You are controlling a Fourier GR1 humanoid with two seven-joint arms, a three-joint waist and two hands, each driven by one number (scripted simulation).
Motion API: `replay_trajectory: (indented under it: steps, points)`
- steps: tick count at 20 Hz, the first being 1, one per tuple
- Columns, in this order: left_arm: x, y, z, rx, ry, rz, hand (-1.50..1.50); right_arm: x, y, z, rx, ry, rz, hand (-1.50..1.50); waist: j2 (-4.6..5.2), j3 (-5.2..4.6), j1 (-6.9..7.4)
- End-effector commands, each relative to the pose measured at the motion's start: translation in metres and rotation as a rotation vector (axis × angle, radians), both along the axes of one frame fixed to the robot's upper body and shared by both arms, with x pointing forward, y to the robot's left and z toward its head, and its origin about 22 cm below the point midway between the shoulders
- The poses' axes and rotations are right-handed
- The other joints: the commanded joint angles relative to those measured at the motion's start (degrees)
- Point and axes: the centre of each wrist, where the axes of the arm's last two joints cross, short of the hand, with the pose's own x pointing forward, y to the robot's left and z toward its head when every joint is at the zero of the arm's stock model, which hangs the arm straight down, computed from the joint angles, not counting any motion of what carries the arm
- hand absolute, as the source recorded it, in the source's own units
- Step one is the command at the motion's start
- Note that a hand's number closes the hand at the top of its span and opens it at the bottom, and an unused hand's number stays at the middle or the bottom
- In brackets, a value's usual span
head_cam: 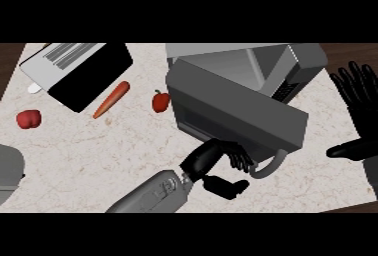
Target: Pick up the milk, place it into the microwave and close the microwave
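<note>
Fingers of the left hand [221, 159] are seen curled against the microwave door [240, 112] by its handle [267, 167], the door's long axis running from upper left to lower right, while the right hand [362, 112] is held open at the right edge; the milk cannot be seen, and no writing can be read.

Carrot [111, 99], pepper [161, 101] left of microwave [244, 95]; toaster [77, 70] far left.

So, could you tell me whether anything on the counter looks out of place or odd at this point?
Nothing looks spilled or damaged. The microwave sits askew to the counter's edges with its door swung partly open, the left robot hand at the door's lower edge. No milk shows in this view.
</note>
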Motion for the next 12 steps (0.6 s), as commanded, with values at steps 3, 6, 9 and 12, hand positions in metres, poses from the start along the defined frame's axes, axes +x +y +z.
replay_trajectory:
  steps: [3, 6, 9, 12]
  points:
    - [0.012, -0.015, 0.028, -0.173, -0.028, 0.022, 1.5, 0.014, 0.02, 0.026, 0.026, -0.079, 0.17, -1.5, 0.76, -0.16, -4.1]
    - [0.023, -0.022, 0.046, -0.196, -0.049, 0.028, 1.5, 0.02, 0.023, 0.04, 0.004, -0.083, 0.211, -1.5, 0.91, -0.04, -5.15]
    - [0.035, -0.023, 0.051, -0.199, -0.072, 0.064, 1.5, 0.024, 0.025, 0.057, 0.0, -0.12, 0.227, -1.5, 1.44, -0.01, -7.36]
    - [0.044, -0.026, 0.062, -0.217, -0.074, 0.086, 1.5, 0.028, 0.023, 0.075, 0.001, -0.141, 0.223, -1.5, 1.57, -0.02, -8.86]
